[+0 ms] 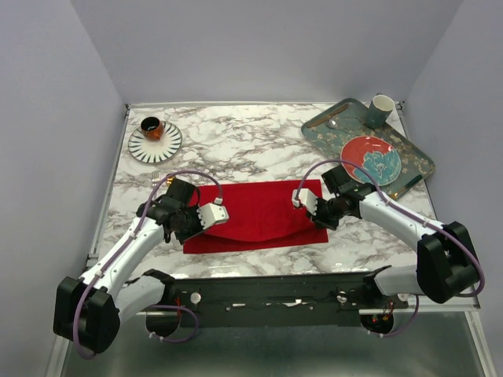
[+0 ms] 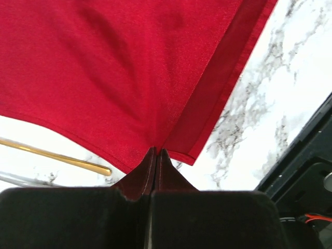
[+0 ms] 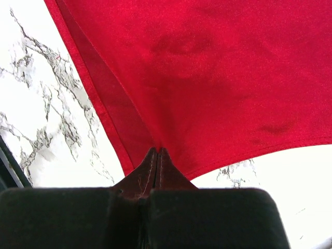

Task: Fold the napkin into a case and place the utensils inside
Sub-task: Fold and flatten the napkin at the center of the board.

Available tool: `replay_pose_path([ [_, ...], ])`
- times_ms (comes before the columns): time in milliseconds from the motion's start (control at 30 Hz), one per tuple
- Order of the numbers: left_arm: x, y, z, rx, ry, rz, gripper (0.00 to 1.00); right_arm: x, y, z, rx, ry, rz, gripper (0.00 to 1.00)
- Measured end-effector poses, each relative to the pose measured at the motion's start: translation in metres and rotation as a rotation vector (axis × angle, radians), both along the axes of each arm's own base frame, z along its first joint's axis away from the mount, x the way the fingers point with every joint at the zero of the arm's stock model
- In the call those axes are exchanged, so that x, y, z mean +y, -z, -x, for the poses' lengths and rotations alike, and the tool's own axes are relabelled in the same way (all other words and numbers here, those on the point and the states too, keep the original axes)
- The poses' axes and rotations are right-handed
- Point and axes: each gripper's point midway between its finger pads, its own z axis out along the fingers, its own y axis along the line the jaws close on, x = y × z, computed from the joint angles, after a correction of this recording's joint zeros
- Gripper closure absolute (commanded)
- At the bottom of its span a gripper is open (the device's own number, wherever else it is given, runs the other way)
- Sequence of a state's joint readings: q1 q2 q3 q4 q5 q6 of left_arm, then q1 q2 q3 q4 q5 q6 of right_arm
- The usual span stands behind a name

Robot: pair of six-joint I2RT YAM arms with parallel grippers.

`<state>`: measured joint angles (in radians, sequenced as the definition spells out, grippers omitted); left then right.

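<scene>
Marble table [image 1: 259,141], two arms bolted at the near edge.

Napkin [image 1: 259,206], plain red, lies at the table's middle near the arms. It is not yet a narrow case. Its lower layer rests flat on the marble. An upper layer is raised at two corners, and its free edge sags in a curve between them. The hem shows as a darker band in both wrist views.

Tray [image 1: 416,161], teal and patterned, sits at the far right corner, well apart from the napkin. On it are a round red patterned plate [image 1: 369,159], a pale mug [image 1: 382,107] at its far end and a brown-handled utensil [image 1: 334,119].

Left gripper [image 2: 157,155] is at the napkin's left side, jaws together, pinching a corner of the red cloth. Right gripper [image 3: 157,154] is at the right side, jaws likewise clamped on the other raised corner. The two face each other across the cloth.

Striped saucer [image 1: 155,143] sits far left with a dark cup [image 1: 152,127] on it.

Spoon [image 2: 57,156], gold, lies on the marble left of the napkin, with only its handle seen past the raised cloth. Fork [image 2: 18,179], silver, lies just beside it and is blurred. Both are outside the napkin.
</scene>
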<state>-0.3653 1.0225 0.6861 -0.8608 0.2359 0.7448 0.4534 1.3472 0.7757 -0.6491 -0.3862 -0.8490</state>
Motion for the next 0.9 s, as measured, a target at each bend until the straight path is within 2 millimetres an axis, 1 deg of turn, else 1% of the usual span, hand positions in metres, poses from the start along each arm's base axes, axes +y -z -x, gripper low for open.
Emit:
replay_pose_path([
  [167, -0.001, 0.009, 0.012, 0.033, 0.007, -0.005, 1.0, 0.0, 0.001, 0.0, 0.003, 0.0, 0.002, 0.99],
  [333, 0.0, 0.016, 0.015, 0.06, 0.005, -0.016, 0.98, -0.001, 0.009, 0.002, 0.031, 0.002, 0.016, 0.99],
  [433, 0.002, 0.021, 0.018, 0.08, 0.005, -0.025, 0.98, -0.001, 0.012, 0.003, 0.046, 0.003, 0.022, 0.93],
  [500, 0.003, 0.023, 0.02, 0.085, 0.01, -0.029, 0.93, -0.001, 0.012, 0.003, 0.046, 0.003, 0.022, 0.8],
  [533, 0.003, 0.025, 0.021, 0.088, 0.013, -0.031, 0.89, -0.001, 0.012, 0.003, 0.046, 0.003, 0.022, 0.72],
  [567, 0.004, 0.025, 0.022, 0.09, 0.02, -0.035, 0.77, -0.002, 0.013, 0.003, 0.048, 0.004, 0.022, 0.54],
  [600, 0.004, 0.026, 0.022, 0.091, 0.023, -0.036, 0.72, -0.002, 0.012, 0.003, 0.045, -0.001, 0.023, 0.48],
  [667, 0.004, 0.025, 0.023, 0.09, 0.04, -0.036, 0.64, -0.002, 0.012, 0.004, 0.047, -0.005, 0.022, 0.44],
  [733, 0.003, 0.021, 0.027, 0.094, 0.06, -0.028, 0.6, -0.002, 0.009, 0.007, 0.049, -0.007, 0.021, 0.41],
  [767, 0.002, 0.019, 0.027, 0.091, 0.066, -0.02, 0.55, -0.003, 0.006, 0.008, 0.05, -0.006, 0.021, 0.39],
  [867, -0.005, 0.0, 0.022, 0.046, 0.08, 0.022, 0.52, 0.0, -0.006, 0.007, 0.047, -0.002, 0.003, 0.38],
  [900, -0.008, -0.008, 0.018, 0.027, 0.082, 0.038, 0.52, 0.003, -0.013, 0.005, 0.046, 0.001, -0.009, 0.38],
])
